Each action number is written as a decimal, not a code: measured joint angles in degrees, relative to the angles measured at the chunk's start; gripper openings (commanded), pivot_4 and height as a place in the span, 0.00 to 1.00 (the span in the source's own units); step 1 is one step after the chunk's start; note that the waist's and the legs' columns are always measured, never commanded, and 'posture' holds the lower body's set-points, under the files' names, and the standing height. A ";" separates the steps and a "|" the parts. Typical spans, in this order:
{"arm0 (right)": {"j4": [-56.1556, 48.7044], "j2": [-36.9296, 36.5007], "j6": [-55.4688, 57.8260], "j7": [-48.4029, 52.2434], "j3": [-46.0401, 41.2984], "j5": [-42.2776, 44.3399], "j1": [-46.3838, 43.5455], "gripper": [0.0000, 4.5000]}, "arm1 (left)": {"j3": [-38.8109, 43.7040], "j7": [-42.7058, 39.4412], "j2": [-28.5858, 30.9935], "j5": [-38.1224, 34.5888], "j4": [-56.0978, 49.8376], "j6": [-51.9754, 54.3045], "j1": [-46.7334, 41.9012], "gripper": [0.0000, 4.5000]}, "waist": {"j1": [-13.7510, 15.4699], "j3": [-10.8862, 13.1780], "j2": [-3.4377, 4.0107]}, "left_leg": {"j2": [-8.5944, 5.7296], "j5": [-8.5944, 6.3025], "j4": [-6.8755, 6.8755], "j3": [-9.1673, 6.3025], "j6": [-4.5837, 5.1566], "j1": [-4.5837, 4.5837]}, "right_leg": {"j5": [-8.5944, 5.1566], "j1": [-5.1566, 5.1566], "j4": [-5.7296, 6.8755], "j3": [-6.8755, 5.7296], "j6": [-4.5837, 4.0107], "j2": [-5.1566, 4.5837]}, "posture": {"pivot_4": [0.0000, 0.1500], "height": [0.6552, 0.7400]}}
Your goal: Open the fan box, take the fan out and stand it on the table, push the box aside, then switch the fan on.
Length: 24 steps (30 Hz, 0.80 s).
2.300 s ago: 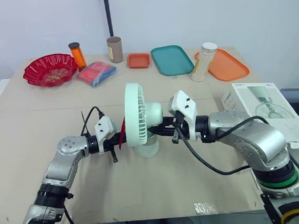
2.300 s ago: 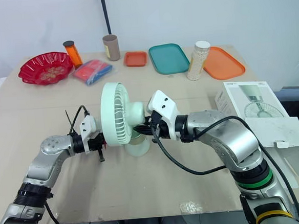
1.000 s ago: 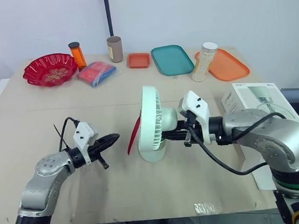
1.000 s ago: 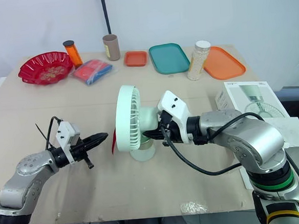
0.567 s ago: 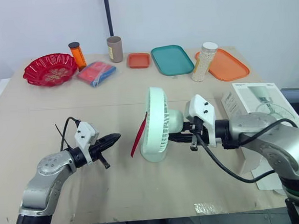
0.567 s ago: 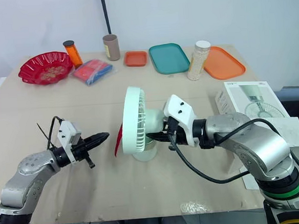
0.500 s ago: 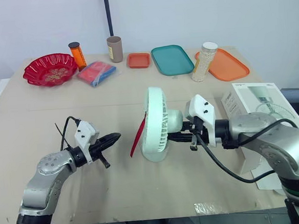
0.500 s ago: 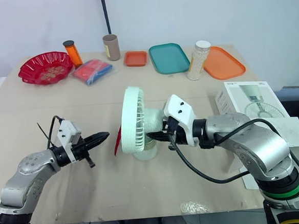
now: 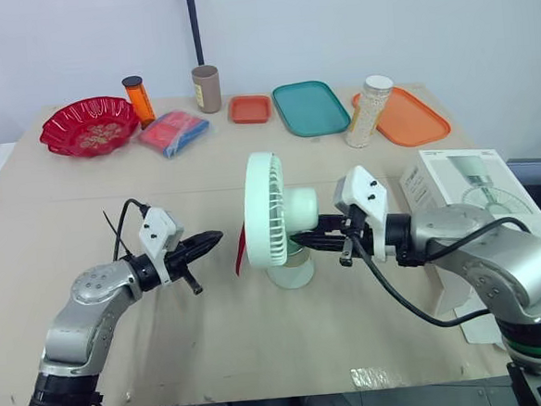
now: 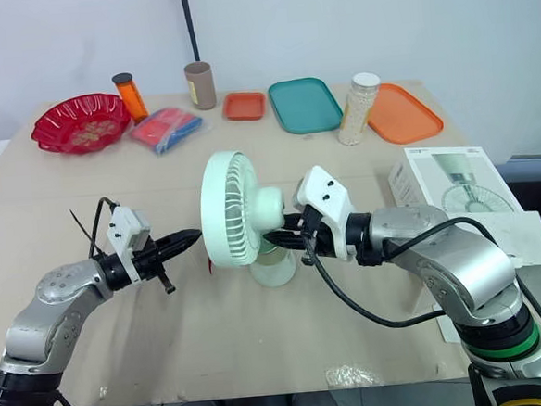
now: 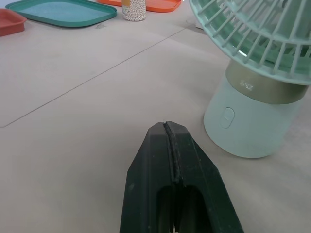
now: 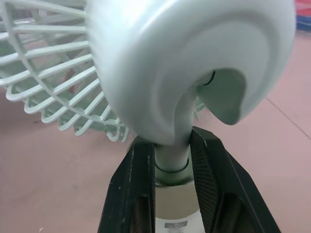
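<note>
Step in hand is judged to be switch-on. The right end effector (image 12: 171,148) clamps the fan (image 9: 277,223) neck; the left end effector (image 11: 167,128) (closed to a point) aims at the base. Next move: release the fan neck.

Bright even light, soft shadows

The pale green plastic fan (image 9: 279,223) looks smooth, faintly glossy; the beige bench (image 9: 262,348) is matt; the red ribbed bowl (image 9: 90,125) shines glossy.
</note>
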 measured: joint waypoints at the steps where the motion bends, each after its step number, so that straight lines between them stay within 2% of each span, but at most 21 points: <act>1: 0.39 -0.01 -0.44 0.03 0.00 -0.12 0.02 0.20 | 0.00 -0.07 0.02 0.00 0.11 0.00 -0.14 0.01 | 0.00 0.00 0.00 | 0.00 0.00 0.00 0.00 0.00 0.00 | 0.00 0.00 0.00 0.00 0.00 0.00 | 1.00 1.00; 24: 0.78 -1.21 -6.74 0.53 -3.80 -2.15 6.93 0.20 | -0.04 -2.03 1.13 0.14 1.32 -0.05 -3.26 0.01 | -0.05 0.00 0.00 | 0.00 0.00 0.02 0.01 0.00 0.03 | 0.00 0.02 0.06 0.01 0.00 0.00 | 1.00 1.00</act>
